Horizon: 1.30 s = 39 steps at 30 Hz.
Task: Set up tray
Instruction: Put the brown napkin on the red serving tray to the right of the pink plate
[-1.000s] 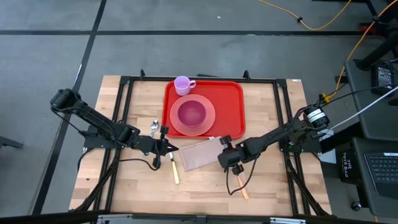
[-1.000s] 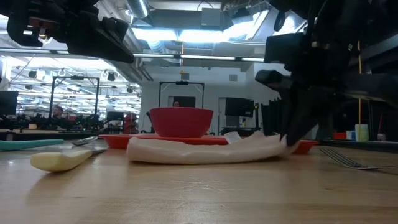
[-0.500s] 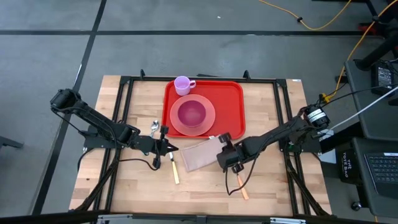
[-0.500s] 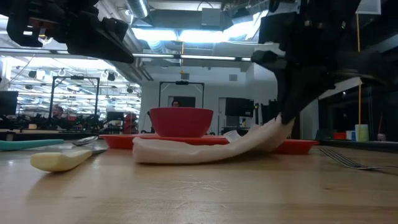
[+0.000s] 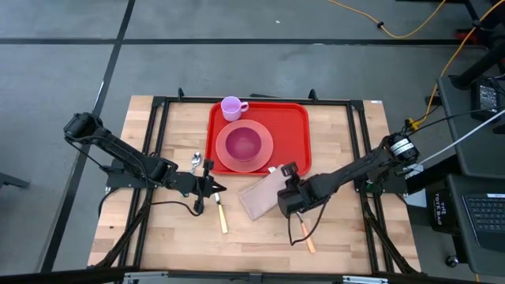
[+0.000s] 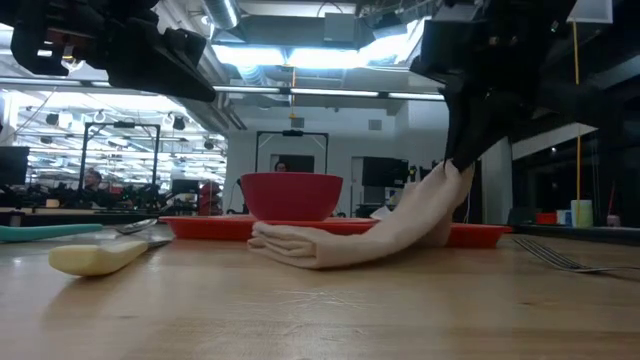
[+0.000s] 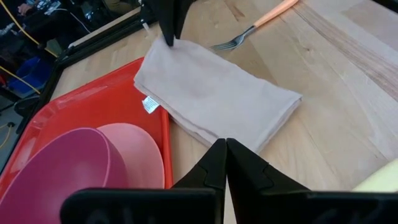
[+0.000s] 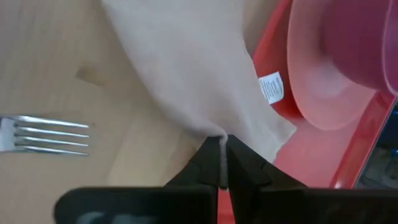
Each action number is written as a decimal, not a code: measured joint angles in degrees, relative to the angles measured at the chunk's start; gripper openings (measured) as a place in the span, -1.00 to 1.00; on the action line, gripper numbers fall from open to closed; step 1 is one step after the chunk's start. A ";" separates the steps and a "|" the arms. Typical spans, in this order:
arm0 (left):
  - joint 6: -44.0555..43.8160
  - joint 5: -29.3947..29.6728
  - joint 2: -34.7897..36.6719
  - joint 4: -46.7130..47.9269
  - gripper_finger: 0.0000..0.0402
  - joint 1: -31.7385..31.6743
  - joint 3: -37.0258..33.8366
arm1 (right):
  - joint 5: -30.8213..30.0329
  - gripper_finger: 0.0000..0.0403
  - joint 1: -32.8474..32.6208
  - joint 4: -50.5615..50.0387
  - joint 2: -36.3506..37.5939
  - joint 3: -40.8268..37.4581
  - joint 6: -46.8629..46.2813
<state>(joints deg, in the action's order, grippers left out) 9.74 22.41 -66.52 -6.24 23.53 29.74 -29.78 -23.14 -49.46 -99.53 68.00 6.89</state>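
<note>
The red tray [image 5: 293, 130] lies at the table's far middle and carries a pink plate [image 5: 264, 156] with a magenta bowl [image 5: 242, 143] and a lilac cup [image 5: 231, 108]. A beige folded napkin [image 5: 257, 198] lies just near of the tray. My right gripper [image 5: 282, 184] is shut on the napkin's right end. My left gripper [image 5: 215, 188] is shut and hovers left of the napkin, above a yellow-handled knife [image 5: 222, 214]. The napkin shows in the left wrist view [image 7: 211, 93] with its white tag [image 7: 149, 104] over the tray's rim. My right gripper pinches the napkin's right end at its edge [image 8: 219, 132] between the two fingers, several folded layers together, coming from above and pointing down. That end is lifted [image 6: 452, 180]. The cloth slopes down slack, and its left part [image 6: 300, 245] rests on the table.
An orange-handled fork [image 5: 304, 234] lies near of the right gripper, its tines [image 8: 43, 134] close to the napkin. A spoon [image 5: 196, 162] lies left of the tray. Black frame rails [image 5: 158, 142] run along the table's sides. Bare wood [image 5: 173, 244] lies toward the near edge.
My right gripper has risen and moved a little toward the tray, staying shut on the napkin. The napkin's right end has been lifted off the table and now slopes steeply. Its left end has stayed down and been drawn toward the right.
</note>
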 joint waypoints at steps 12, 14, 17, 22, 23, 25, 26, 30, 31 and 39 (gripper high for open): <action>0.00 0.01 0.00 0.00 -0.97 -0.01 0.00 | 8.85 -0.92 -0.07 0.40 0.00 0.08 -0.70; 0.01 -0.01 0.00 -0.03 -0.98 -0.01 0.00 | 8.85 -0.92 -0.07 0.40 0.00 0.08 -0.67; 0.01 -0.09 0.00 -0.78 -0.99 -0.02 0.00 | 8.89 -0.92 -0.07 0.39 0.00 0.08 -0.73; 0.02 -0.13 0.00 -3.88 -0.98 0.00 0.00 | 8.91 -0.92 -0.07 0.38 0.00 0.08 -0.70; 0.03 -0.13 0.00 -4.44 -0.97 -0.01 0.00 | 8.90 -0.92 -0.07 0.38 0.00 0.08 -0.69; 0.04 -0.12 0.00 -5.43 -0.97 0.00 0.00 | 8.91 -0.92 -0.07 0.38 0.00 0.08 -0.70; 0.09 0.15 0.00 -5.90 -0.98 -0.01 0.00 | 8.91 -0.92 -0.07 0.38 0.00 0.08 -0.78; -0.31 2.30 0.00 -7.03 -0.99 -0.02 0.00 | 8.97 -0.92 -0.07 0.38 0.00 0.08 -1.52; -1.21 1.89 0.00 -7.06 -0.99 -0.04 0.00 | 9.00 -0.92 -0.07 0.38 0.00 0.08 -1.94; -3.11 -3.10 0.00 -7.08 -0.96 -0.02 0.00 | 10.55 -0.92 -0.04 1.81 0.00 0.08 -3.66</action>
<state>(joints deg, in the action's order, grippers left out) 6.63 19.31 -66.52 -13.32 23.51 29.74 -19.22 -23.18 -47.65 -99.53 68.07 3.23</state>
